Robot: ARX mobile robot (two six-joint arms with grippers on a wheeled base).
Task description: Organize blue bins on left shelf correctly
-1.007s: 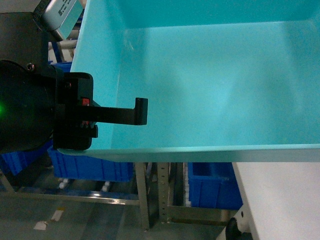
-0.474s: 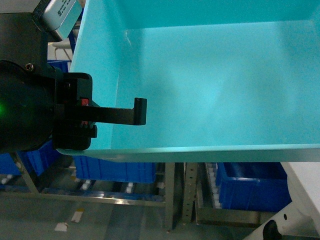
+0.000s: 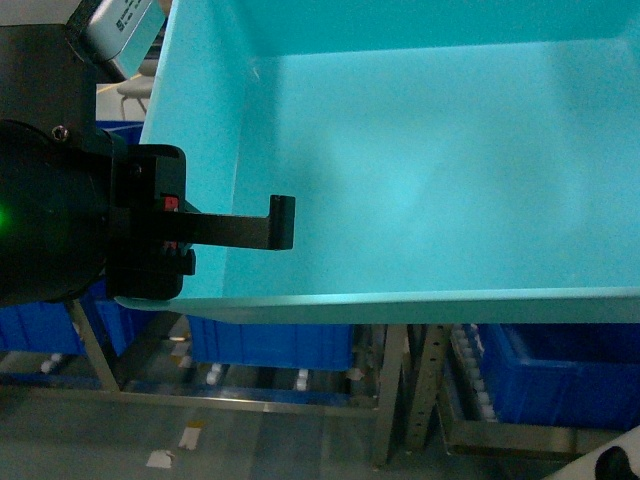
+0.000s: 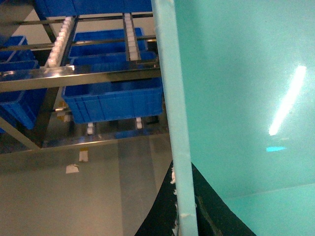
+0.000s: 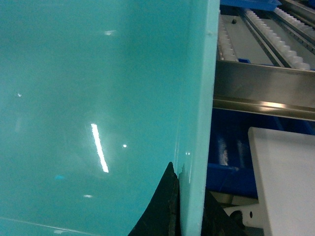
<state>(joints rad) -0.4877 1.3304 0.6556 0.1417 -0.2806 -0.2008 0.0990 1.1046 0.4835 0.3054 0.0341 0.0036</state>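
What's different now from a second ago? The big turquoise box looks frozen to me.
The background slid: the shelf and dark blue bins below shifted right in the head view, and the white tabletop corner left the frame. The turquoise bin stayed put in view, with the left claw still hooked over its wall.

Below the held tub, dark blue plastic bins (image 3: 270,343) and stainless-steel shelf posts (image 3: 392,400) slide rightward across head view; white tabletop leaves frame.

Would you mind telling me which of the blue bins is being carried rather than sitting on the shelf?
The pale turquoise bin: the left hand grips its wall, while the dark blue bins sit on the steel shelf below.
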